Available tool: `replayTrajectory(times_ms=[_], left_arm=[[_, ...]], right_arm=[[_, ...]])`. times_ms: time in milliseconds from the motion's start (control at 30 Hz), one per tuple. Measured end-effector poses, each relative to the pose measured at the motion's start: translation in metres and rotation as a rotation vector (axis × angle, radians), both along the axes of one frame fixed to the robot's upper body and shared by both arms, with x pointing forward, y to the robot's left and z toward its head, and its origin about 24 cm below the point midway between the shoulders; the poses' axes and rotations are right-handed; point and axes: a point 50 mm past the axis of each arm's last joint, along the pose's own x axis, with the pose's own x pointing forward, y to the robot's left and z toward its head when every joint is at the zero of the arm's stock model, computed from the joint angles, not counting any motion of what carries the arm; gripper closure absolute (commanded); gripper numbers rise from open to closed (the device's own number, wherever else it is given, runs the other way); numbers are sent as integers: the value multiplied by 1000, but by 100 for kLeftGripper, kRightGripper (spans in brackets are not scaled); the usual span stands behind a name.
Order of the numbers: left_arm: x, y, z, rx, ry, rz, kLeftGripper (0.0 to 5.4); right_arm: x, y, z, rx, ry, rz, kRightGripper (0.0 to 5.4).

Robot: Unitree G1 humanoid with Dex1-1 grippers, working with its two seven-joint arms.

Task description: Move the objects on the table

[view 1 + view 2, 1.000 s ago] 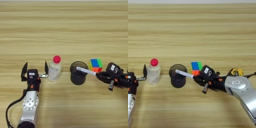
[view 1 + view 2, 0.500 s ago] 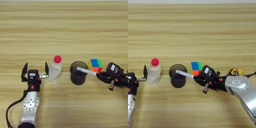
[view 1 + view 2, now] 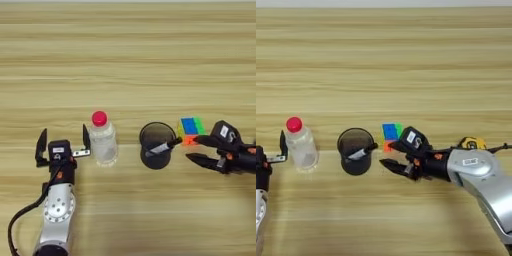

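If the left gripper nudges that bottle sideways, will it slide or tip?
The bottle stands upright, tall for its narrow base, so a push near the red cap would probably tip it. It looks clear and possibly empty, so likely light. Once down, its round body would probably roll on the table.

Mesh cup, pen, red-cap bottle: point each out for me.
black mesh cup point(image 3: 155, 159), left eye view, on its front wall.
white pen point(image 3: 159, 148), left eye view, on the white barrel, leaning across the cup's mouth.
small clear bottle point(image 3: 302, 148), right eye view, on the clear body below the red cap.
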Motion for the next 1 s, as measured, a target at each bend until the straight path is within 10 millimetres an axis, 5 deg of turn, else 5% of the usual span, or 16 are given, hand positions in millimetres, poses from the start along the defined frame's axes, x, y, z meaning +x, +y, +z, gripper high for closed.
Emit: replayTrajectory(times_ms=[633,1000], left_arm=[[0,4,-2,0,8,21,0],[0,4,-2,0,7,18,0]], right_arm=[[2,3,19,141,-93,-5,88],[14,-12,24,248,-324,-223,5]])
